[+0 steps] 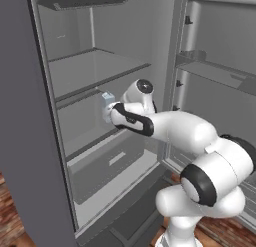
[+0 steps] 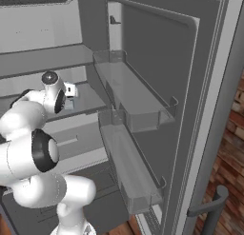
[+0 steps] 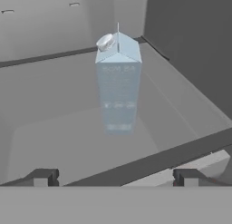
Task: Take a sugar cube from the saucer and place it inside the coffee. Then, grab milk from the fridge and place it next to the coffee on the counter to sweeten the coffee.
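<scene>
The two-finger dark tool (image 3: 116, 177) stands spread wide with nothing between its 2 tips, which rise at the bottom of the hand view, well apart from each other. It is reaching into the tall grey fridge (image 1: 30, 116), whose door is swung open with its grey shelf bins (image 2: 138, 105) off to the tool's right side.

Just past the tips runs the dark front edge of a grey fridge shelf (image 3: 54, 137). Beyond that edge, straight ahead of the tool and centred between its tips, stands the pale blue-white gabled milk carton (image 3: 118, 82), upright on the shelf, with a round cap on its sloped top. It is near but not yet between the fingers; a gap of bare shelf separates them.

The likely next move is a straight advance and a squeeze. The risks, as I judge them: a tip could catch the shelf's front edge if the tool drops on the way in; a push too far could knock the tall, narrow carton backwards; and squeezing early would pinch air or only graze its front corners.
</scene>
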{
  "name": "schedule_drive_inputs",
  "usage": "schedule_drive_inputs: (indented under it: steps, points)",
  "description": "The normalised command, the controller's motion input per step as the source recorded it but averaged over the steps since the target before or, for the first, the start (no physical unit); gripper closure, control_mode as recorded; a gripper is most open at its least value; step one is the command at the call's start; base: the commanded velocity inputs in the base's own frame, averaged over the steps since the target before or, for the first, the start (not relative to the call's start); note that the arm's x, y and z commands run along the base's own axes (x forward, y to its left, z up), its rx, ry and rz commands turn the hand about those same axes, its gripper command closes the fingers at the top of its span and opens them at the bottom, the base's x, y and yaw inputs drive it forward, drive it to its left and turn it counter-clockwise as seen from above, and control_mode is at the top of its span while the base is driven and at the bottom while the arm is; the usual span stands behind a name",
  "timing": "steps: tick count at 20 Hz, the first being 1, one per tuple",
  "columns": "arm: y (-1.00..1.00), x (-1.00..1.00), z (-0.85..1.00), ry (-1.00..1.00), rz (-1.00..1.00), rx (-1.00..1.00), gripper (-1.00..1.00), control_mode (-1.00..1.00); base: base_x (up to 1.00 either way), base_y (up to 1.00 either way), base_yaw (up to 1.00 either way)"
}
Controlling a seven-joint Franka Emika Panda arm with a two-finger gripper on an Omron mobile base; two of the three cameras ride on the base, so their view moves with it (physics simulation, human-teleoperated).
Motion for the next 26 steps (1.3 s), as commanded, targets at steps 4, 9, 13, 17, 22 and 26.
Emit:
schedule_drive_inputs:
  steps: [4, 9, 13, 17, 22, 26]
  points:
    - [0.12, 0.32, -0.12, 0.0, 0.0, 0.0, -1.0, -1.0, 0.0, 0.0, 0.0]
    - [0.19, 0.36, -0.11, 0.0, 0.0, 0.0, -1.0, -1.0, 0.0, 0.0, 0.0]
    - [0.14, 0.4, -0.1, 0.0, 0.0, 0.0, -1.0, -1.0, 0.0, 0.0, 0.0]
    - [0.11, 0.39, -0.09, 0.0, 0.0, 0.0, -1.0, -1.0, 0.0, 0.0, 0.0]
    - [0.07, 0.34, -0.08, 0.0, 0.0, 0.0, -1.0, -1.0, 0.0, 0.0, 0.0]
    - [0.01, 0.31, -0.07, 0.0, 0.0, 0.0, -1.0, -1.0, 0.0, 0.0, 0.0]
